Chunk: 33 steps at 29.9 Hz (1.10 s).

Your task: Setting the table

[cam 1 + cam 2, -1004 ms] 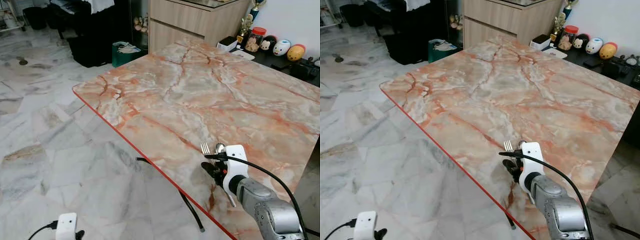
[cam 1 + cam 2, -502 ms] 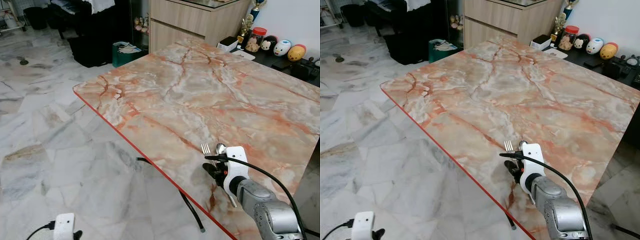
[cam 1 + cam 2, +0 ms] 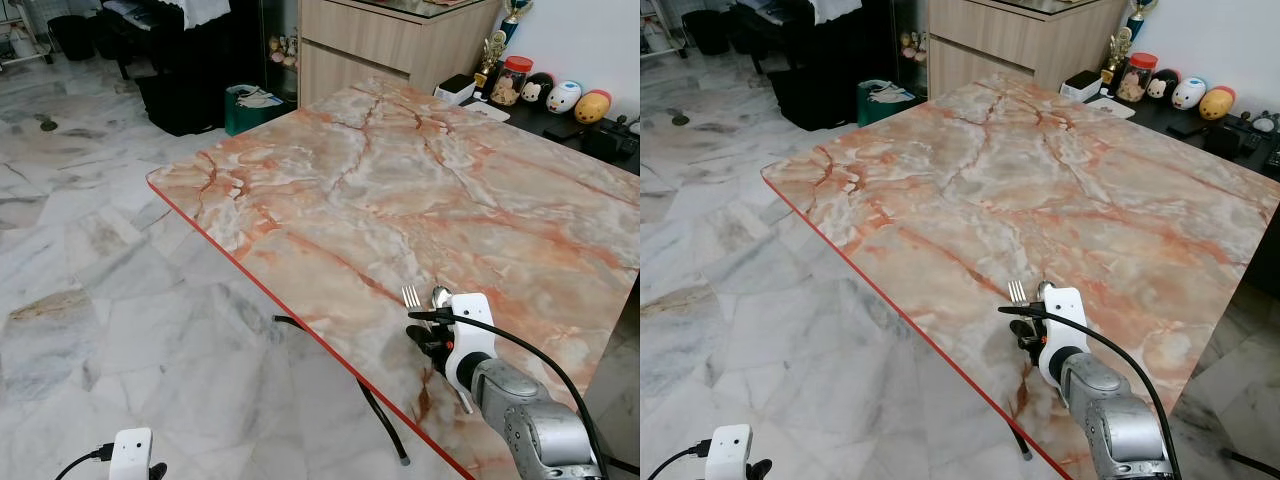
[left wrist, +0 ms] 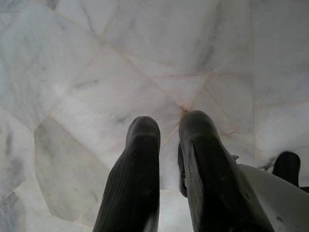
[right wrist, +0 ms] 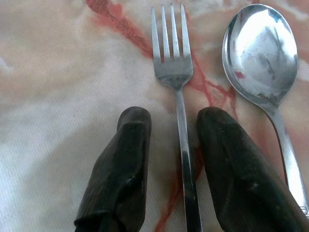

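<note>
desk [image 3: 420,180]: pink-orange veined marble top with a red edge, standing on a grey marble floor [image 3: 90,300].
fork [image 5: 176,92]: lying flat on the desk near its front edge, tines pointing away from the robot.
spoon [image 5: 263,53]: just beside the fork on its right, bowl up, handle parallel to the fork's.
right gripper [image 5: 174,159]: low over the desk at the front edge, jaws apart by a narrow gap, one black finger on each side of the fork handle. Handle runs down the middle of the gap; pads look clear of the metal, but contact with the right-hand finger is hard to rule out from this angle.
right arm [image 3: 530,425]: silver forearm reaching in from the lower right, black cable looping over the white wrist housing.
left gripper [image 4: 169,145]: hanging idle over the floor, jaws nearly closed with only a slim gap, nothing between them.
far end: wooden cabinet [image 3: 390,40] behind the desk; small figurines [image 3: 565,97] on a dark shelf at the right.
</note>
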### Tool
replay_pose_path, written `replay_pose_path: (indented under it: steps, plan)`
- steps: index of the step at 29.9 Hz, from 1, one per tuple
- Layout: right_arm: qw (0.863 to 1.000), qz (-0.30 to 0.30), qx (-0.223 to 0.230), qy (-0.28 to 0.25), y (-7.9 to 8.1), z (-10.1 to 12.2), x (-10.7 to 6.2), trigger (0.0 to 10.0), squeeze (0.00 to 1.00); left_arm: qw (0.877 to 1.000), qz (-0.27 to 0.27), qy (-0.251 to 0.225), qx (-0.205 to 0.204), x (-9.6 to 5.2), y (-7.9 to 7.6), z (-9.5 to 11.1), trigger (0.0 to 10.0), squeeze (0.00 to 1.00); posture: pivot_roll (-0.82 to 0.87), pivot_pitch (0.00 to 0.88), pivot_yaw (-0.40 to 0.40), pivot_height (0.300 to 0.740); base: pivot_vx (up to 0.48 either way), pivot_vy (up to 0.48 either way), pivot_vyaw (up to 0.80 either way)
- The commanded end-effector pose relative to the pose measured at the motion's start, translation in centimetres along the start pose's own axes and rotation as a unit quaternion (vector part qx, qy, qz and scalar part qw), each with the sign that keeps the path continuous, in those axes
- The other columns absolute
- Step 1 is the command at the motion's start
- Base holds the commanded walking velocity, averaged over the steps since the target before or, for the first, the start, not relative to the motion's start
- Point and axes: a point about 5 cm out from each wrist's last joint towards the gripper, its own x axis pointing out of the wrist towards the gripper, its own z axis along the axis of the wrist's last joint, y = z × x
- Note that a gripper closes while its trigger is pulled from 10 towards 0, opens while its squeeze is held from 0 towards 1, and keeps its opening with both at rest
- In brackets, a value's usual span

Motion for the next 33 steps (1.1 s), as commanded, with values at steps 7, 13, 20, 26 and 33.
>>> replay_pose_path:
  steps: [7,13,20,26,33]
  plan:
    - [1.0,-0.004,0.002,0.009,-0.1,-0.3,0.1,0.0,0.0,1.0,-0.008,0.022,0.003,-0.1,-1.4,-1.2,10.0,0.0,-0.03,0.0,-0.042,0.74,0.0,0.0,0.0]
    - [1.0,-0.003,0.002,0.008,0.0,-0.3,0.2,0.0,0.0,1.0,-0.006,0.027,0.003,-0.2,-1.1,-1.4,10.0,0.0,-0.03,0.0,-0.042,0.74,0.0,0.0,0.0]
    - [1.0,-0.003,0.0,0.007,0.1,-0.4,0.2,0.0,0.0,1.0,0.0,0.027,0.003,-0.1,-0.3,-1.0,10.0,0.0,-0.03,0.0,-0.042,0.74,0.0,0.0,0.0]
    - [1.0,-0.016,0.004,-0.024,0.0,0.4,0.3,0.0,0.0,1.0,-0.007,0.025,0.003,0.0,-1.6,-1.0,10.0,0.0,-0.03,0.0,-0.042,0.74,0.0,0.0,0.0]
    - [0.99,-0.044,0.017,-0.131,0.0,3.2,-0.1,10.0,0.0,1.0,-0.013,0.019,0.004,0.1,-2.5,-0.8,10.0,0.0,-0.03,0.0,-0.04,0.74,0.0,0.0,0.0]
